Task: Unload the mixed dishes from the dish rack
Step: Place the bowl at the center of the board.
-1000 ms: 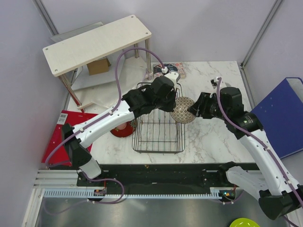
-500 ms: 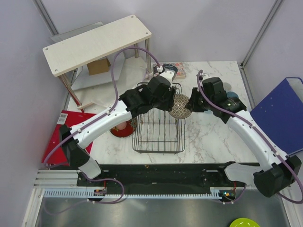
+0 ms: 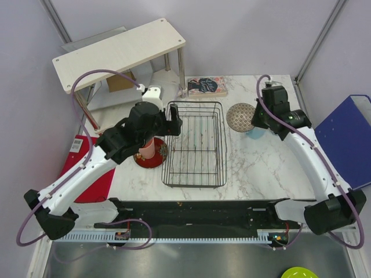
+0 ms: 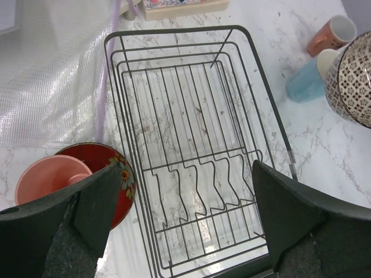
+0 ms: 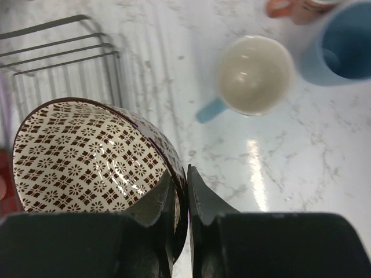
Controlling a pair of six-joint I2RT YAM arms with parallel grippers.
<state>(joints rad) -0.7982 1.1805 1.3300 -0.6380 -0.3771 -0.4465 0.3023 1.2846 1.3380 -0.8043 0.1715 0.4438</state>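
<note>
Pinching the rim of the speckled bowl (image 5: 87, 156), my right gripper (image 5: 184, 191) is pressing one finger inside that thin edge and one outside. It is holding the bowl tilted above the table at the right centre of the top view. My left gripper (image 4: 185, 174) is hanging over the left side of the dish rack (image 3: 194, 103), its fingers (image 4: 87, 220) spread wide with nothing between them.

The marble table (image 3: 261, 168), white with grey veins, is carrying everything. The dish rack, a rectangular basket of thin black wire, is sitting in the middle of the top view. Only marble is showing through its open grid and its row of bent plate slots.

Left of the rack, the dark red plate (image 4: 119, 174), glossy with a flowered rim, is lying flat just beside the wire. The bowl is showing a cream inside covered in small brown diamonds, with a dark rim. The salmon-pink tumbler (image 4: 52, 176), round and matte, is standing mouth-up on the plate.

In the upper right of my right wrist view, a light blue mug (image 5: 253, 74) is standing upright and showing only cream glaze inside. A second light blue mug (image 5: 348, 49) is standing just beside it. The salmon-pink mug (image 5: 295, 8) is being cut off by the top edge.
</note>
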